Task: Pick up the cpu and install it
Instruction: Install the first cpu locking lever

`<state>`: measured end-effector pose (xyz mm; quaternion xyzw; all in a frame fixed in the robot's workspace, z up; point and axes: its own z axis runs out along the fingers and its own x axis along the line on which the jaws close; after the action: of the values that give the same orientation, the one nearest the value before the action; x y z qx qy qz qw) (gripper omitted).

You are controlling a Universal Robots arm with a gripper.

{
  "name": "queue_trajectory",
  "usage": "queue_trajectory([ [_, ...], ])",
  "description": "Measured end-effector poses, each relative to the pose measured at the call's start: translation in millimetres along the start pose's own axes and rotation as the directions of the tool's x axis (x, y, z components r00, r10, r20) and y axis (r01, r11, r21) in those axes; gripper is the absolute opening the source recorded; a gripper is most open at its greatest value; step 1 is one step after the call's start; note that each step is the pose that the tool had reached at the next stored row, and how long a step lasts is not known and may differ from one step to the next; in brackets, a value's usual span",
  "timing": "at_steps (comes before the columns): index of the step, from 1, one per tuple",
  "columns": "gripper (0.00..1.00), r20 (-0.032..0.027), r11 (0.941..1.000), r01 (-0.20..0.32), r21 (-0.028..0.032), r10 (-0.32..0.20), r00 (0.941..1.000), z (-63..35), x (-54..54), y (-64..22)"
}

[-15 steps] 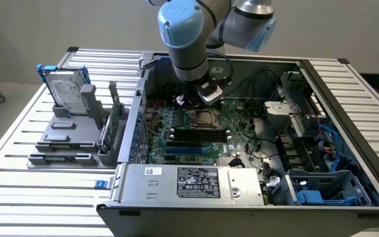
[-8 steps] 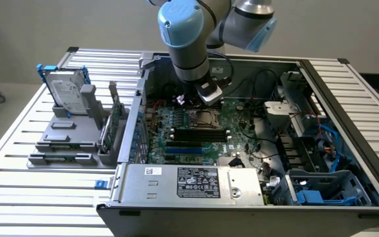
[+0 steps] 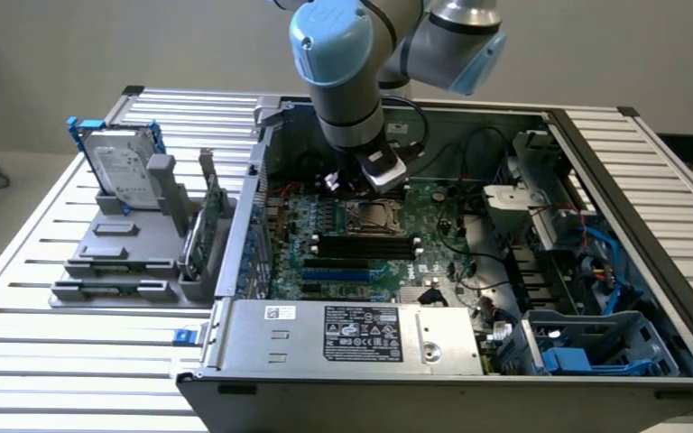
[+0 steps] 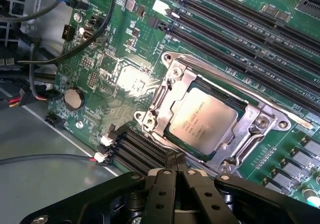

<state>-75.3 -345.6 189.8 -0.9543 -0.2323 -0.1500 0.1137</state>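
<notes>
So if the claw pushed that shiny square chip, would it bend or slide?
Probably neither. The chip has a flat metal top, so it looks stiff. It lies inside the socket with the frame around it, so it likely wouldn't slide. It looks thin and light. The shut claw holds nothing.

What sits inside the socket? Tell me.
The cpu lies flat inside the socket, its silver top showing through the metal frame. Frame edges cover its rim; the contacts beneath are hidden.
</notes>
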Motion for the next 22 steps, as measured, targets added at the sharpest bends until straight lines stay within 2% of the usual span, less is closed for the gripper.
queue_trajectory([
  [9,0.11,-0.0062,0.9992,-0.038,-0.0137,0.038,0.9993,0.9,1.6,-2.3],
  [22,0.11,-0.0118,0.9964,-0.081,-0.0275,0.08,0.9967,2.7,4.8,-5.5],
])
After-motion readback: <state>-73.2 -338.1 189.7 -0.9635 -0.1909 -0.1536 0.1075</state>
